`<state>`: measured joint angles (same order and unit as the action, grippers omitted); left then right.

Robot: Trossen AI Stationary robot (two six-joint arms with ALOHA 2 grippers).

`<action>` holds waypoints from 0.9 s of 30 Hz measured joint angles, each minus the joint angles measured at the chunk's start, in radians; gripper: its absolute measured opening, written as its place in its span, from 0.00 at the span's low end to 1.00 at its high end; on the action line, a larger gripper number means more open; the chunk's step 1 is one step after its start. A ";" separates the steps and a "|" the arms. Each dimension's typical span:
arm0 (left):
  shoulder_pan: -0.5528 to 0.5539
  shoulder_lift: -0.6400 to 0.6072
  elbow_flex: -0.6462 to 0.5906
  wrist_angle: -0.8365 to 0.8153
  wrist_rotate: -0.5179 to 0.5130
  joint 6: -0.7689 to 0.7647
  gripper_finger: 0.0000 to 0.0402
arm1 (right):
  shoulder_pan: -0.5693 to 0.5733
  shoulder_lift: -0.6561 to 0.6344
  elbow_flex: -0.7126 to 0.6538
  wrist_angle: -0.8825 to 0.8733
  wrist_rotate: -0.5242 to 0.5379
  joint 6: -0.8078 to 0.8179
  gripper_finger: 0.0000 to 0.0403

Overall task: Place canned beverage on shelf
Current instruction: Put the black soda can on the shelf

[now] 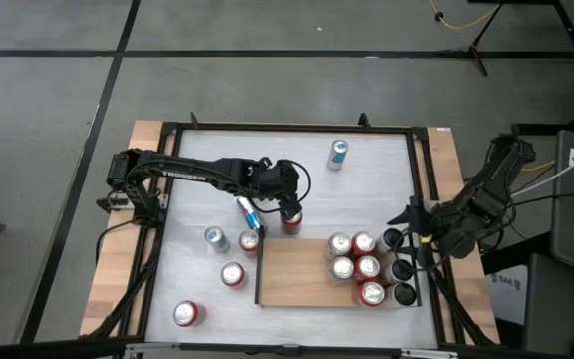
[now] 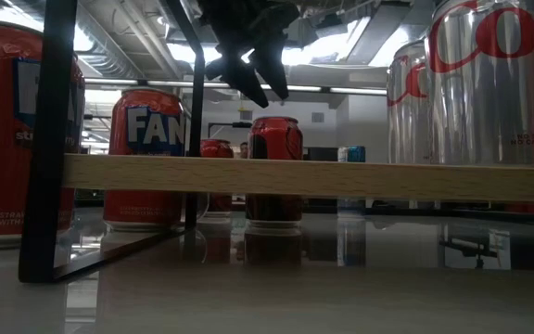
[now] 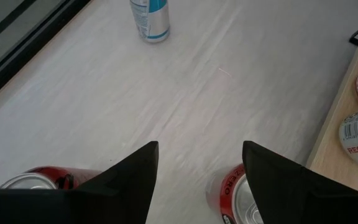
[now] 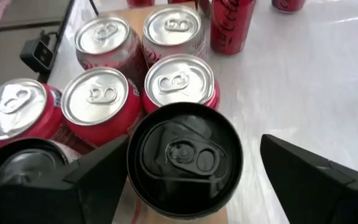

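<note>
The right gripper (image 4: 194, 142) hangs at the right end of the shelf (image 1: 292, 274) with its fingers spread wide on either side of a black can (image 4: 184, 158). The can stands upright between them. One finger sits close against its side and the other is clearly apart from it, so nothing is gripped. A second black can (image 4: 23, 165) stands just beside it. Packed against these, 5 red and silver cans (image 1: 355, 261) stand upright in a cluster on the right part of the shelf. The left half of the board is bare wood.

The left gripper (image 1: 289, 204) is near the middle of the table (image 1: 367, 189), just beyond the shelf's far edge. It hovers over a dark red can (image 1: 292, 216) with its fingers parted and holding nothing. In the low view its fingers end above that can's top.

Out on the table to the left of the shelf, a slim blue can (image 1: 245, 211) lies on its side, with a silver can (image 1: 216, 238) and 3 red cans (image 1: 232, 274) standing near it. A blue-and-silver can (image 1: 338, 155) stands alone towards the far edge.
</note>
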<state>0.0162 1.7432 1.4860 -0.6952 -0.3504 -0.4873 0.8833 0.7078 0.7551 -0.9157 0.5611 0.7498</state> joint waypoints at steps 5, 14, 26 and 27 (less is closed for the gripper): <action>0.000 0.000 0.000 0.001 0.000 0.000 0.56 | 0.000 -0.046 0.000 0.000 0.007 -0.001 0.86; 0.001 0.000 0.000 0.001 0.000 0.000 0.56 | 0.000 -0.113 0.000 0.029 0.077 -0.075 0.86; 0.002 0.000 0.000 0.001 -0.007 0.000 0.56 | 0.000 -0.170 0.001 0.057 0.221 -0.185 0.86; 0.003 0.000 0.000 0.001 -0.007 0.000 0.56 | 0.000 -0.171 0.001 0.057 0.229 -0.200 0.86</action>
<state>0.0191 1.7432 1.4860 -0.6945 -0.3573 -0.4873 0.8833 0.5373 0.7559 -0.8585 0.7901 0.5500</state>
